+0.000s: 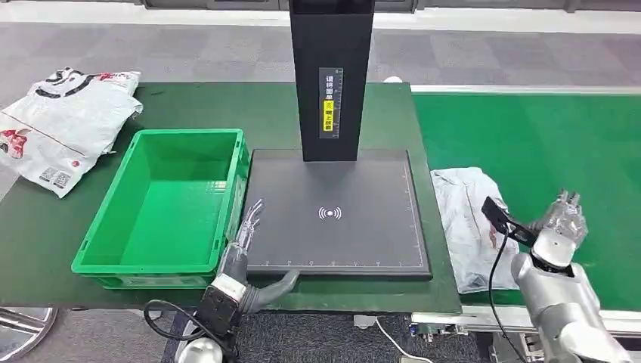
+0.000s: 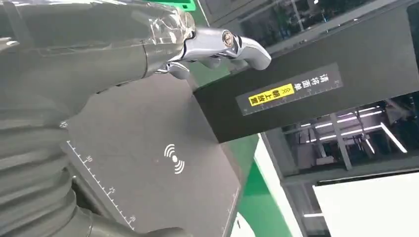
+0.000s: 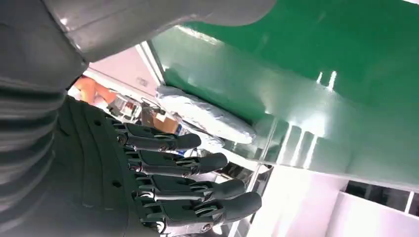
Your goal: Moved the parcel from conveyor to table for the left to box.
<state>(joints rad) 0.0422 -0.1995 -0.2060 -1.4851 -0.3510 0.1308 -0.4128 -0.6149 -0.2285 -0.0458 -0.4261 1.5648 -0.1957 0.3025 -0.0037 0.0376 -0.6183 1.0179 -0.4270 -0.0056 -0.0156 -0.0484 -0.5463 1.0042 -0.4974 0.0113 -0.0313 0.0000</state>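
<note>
Though near, parcel beside right robot hand.

**Parcel-sorting station in a logistics hall**

A green conveyor belt runs beside a dark green counter carrying a black scanning platform with ruler markings and a labelled column, a green plastic crate, and bagged parcels; grey carpet tiles lie beyond.

A dark green table carries a green bin, black scanner pad and white bags; the grey parcel lies on the conveyor
</note>
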